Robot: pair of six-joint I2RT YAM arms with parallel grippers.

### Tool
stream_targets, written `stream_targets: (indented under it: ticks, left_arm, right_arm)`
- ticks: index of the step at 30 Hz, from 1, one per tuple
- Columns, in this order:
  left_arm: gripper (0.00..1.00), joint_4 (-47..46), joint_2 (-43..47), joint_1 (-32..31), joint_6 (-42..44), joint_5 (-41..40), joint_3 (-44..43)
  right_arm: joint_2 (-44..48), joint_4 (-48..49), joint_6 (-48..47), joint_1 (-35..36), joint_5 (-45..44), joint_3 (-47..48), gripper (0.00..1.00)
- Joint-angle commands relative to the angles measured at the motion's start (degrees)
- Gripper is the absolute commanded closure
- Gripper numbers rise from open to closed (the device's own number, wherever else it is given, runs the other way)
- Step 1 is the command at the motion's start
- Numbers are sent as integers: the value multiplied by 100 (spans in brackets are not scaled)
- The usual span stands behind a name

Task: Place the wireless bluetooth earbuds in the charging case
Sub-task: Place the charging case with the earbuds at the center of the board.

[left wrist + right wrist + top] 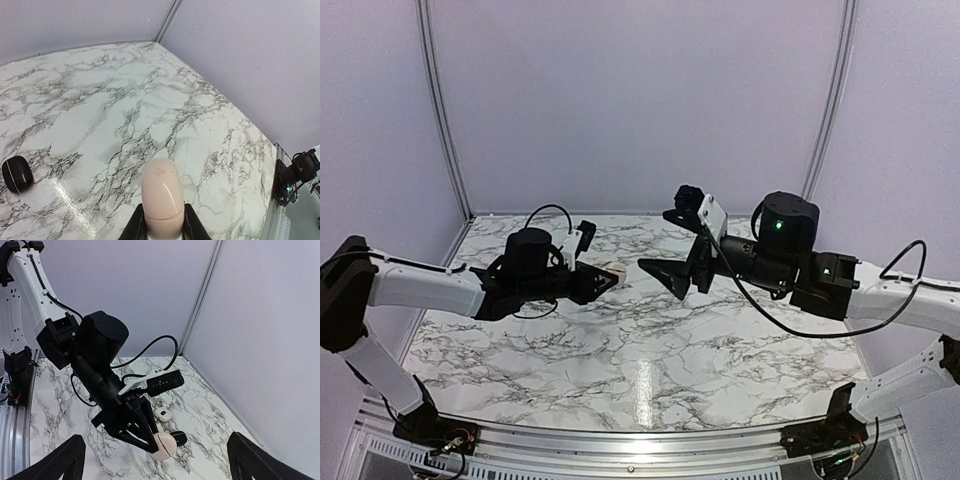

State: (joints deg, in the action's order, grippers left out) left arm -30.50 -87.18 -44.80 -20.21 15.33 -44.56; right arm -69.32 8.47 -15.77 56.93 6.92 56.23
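My left gripper (608, 279) is clamped on a pale charging case (617, 271), over the marble table (650, 370), toward 11 o'clock from its middle. At the case's 3 o'clock, just apart, my right gripper (662, 279) faces it, jaws spread. A green light (779, 224) glows on the right arm.

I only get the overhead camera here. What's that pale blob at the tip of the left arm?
Observer: A pinkish case, pebble-shaped, pinched in the left gripper. The left wrist camera shows its lid looking closed.
Operator: Anything else down there? I see nothing.
Observer: Yes. That same wrist camera shows a black case lying on the marble table.
Operator: Any more?
Observer: The right wrist camera shows a small white item with a dark centre, also on the marble. It is too small to tell what it is.
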Motion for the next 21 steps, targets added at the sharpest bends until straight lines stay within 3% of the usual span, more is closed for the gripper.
stream_targets:
  ticks: [1, 10, 21]
  left_arm:
    - [100, 771, -902, 40, -66, -345, -866]
    - [100, 1631, -2675, 149, -421, -464, -2519]
    - [100, 2557, -3656, 340, -619, -496, -3590]
  right_arm:
    - [200, 339, 518, -143, -361, -169, 1]
    - [441, 308, 671, -156, -527, -454, 1]
    - [466, 256, 768, -170, -536, -603, 1]
